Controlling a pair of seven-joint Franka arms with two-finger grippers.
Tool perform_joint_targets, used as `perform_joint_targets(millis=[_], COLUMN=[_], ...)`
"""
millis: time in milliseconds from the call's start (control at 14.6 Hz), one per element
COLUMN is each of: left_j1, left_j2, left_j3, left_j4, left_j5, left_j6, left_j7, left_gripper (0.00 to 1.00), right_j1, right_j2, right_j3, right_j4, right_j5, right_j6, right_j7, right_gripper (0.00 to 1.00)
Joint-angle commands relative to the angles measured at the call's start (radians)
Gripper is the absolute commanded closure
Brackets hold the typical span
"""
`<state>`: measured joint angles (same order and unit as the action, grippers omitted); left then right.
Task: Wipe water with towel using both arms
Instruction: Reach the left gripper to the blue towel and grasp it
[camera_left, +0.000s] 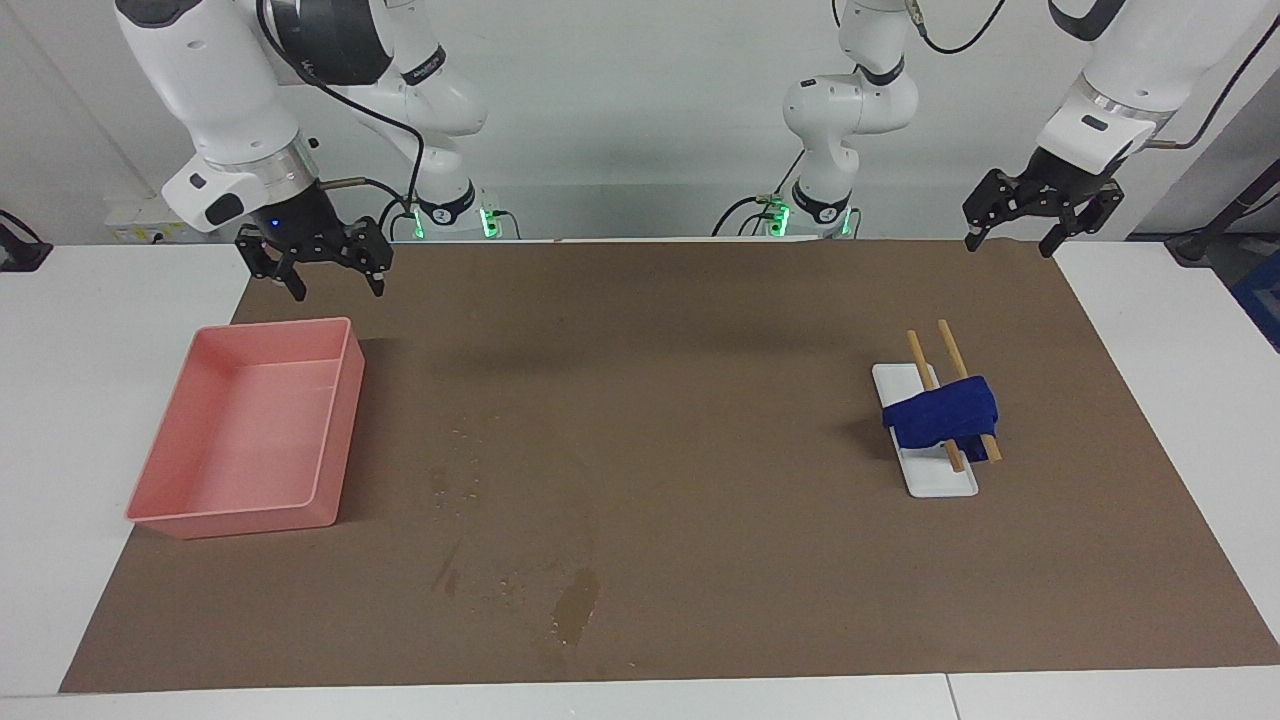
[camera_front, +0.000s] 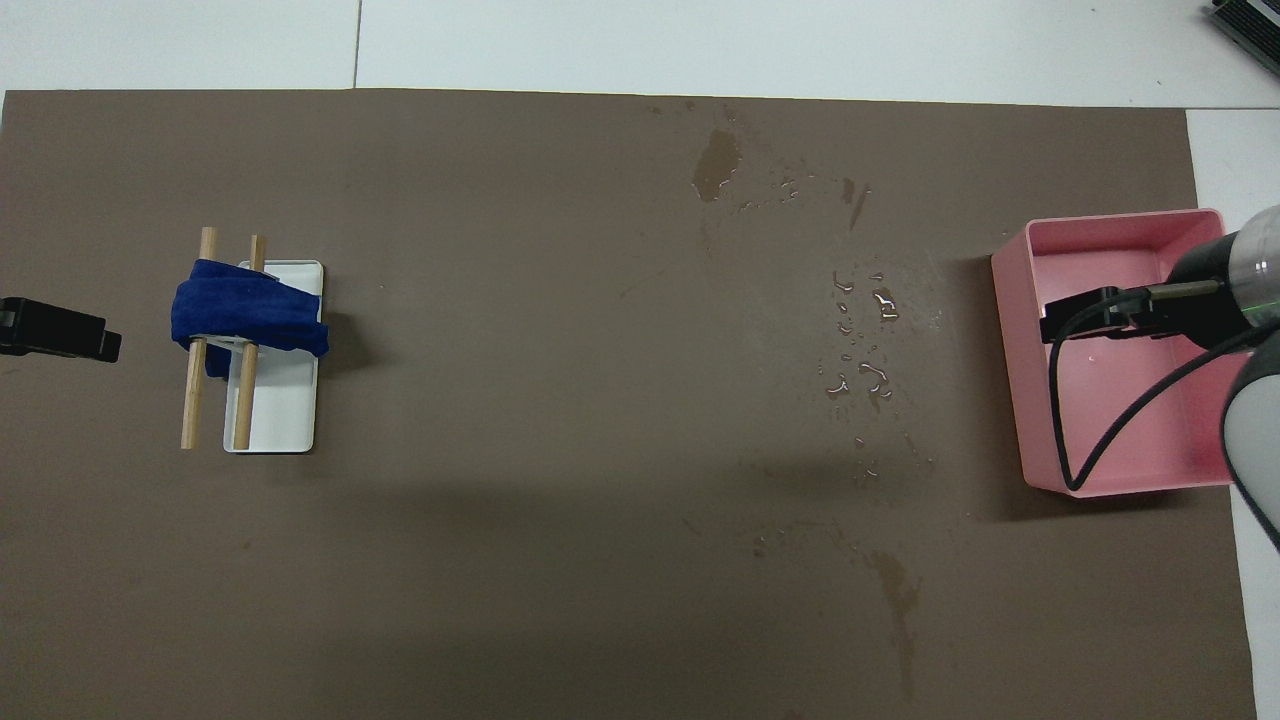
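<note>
The deep blue towel (camera_left: 940, 412) hangs over two wooden sticks (camera_left: 918, 352) on a small white tray (camera_left: 940, 478); it also shows in the overhead view (camera_front: 245, 315). Water lies on the brown mat beside the pink tray: a darker blotch (camera_left: 575, 605) (camera_front: 715, 162) near the mat's edge farthest from the robots, and shiny droplets (camera_left: 450, 480) (camera_front: 865, 340) nearer to them. My left gripper (camera_left: 1010, 243) (camera_front: 60, 332) is open and empty, raised over the mat's corner at the left arm's end. My right gripper (camera_left: 335, 285) (camera_front: 1090, 312) is open and empty, raised over the pink tray.
The pink tray (camera_left: 275, 335) (camera_front: 1010, 370) stands at the right arm's end of the mat and looks empty. A thin wet streak (camera_front: 900, 590) lies nearer to the robots than the droplets. White table (camera_left: 90, 300) surrounds the brown mat (camera_left: 700, 380).
</note>
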<state>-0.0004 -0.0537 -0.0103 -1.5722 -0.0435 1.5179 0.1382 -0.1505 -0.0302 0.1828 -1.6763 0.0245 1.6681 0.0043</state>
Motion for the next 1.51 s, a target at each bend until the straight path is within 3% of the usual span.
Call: perform_joint_targets(millis=[0, 137, 343, 618, 755, 961, 1167, 1442], left_j1=[0.002, 0.003, 0.01, 0.057, 0.075, 0.086, 0.091, 0.082], left_j2=[-0.02, -0.023, -0.016, 0.145, 0.185, 0.172, 0.143, 0.141], left_j3=[0.003, 0.003, 0.004, 0.004, 0.004, 0.004, 0.004, 0.003], left_j4=[-0.028, -0.044, -0.101, -0.095, -0.133, -0.293, -0.382, -0.408], left_j5=[0.013, 0.013, 0.013, 0.01, 0.01, -0.002, -0.045, -0.075], left_j6=[0.019, 0.045, 0.201, 0.41, 0.496, 0.645, 0.689, 0.7], left_j7=[-0.009, -0.008, -0.04, -0.182, -0.247, -0.308, -0.33, -0.351], left_gripper=[0.0, 0.0, 0.0, 0.0, 0.0, 0.0, 0.0, 0.39], right_j1=[-0.014, -0.011, -0.015, -0.044, -0.038, -0.035, -0.037, -0.035], right_j2=[-0.011, -0.011, -0.011, -0.013, -0.013, -0.014, -0.034, -0.048], right_j3=[0.009, 0.009, 0.007, 0.009, 0.009, 0.01, 0.01, 0.01], right_j4=[-0.011, -0.011, -0.011, -0.011, -0.011, -0.028, -0.089, -0.123], right_j5=[0.015, 0.014, 0.015, 0.012, 0.012, 0.043, 0.11, 0.152], right_j6=[0.007, 0.005, -0.004, -0.016, -0.007, 0.028, 0.105, 0.15], right_j7=[0.008, 0.008, 0.009, -0.001, 0.002, 0.016, 0.081, 0.149], right_gripper=[0.0, 0.0, 0.0, 0.0, 0.0, 0.0, 0.0, 0.0])
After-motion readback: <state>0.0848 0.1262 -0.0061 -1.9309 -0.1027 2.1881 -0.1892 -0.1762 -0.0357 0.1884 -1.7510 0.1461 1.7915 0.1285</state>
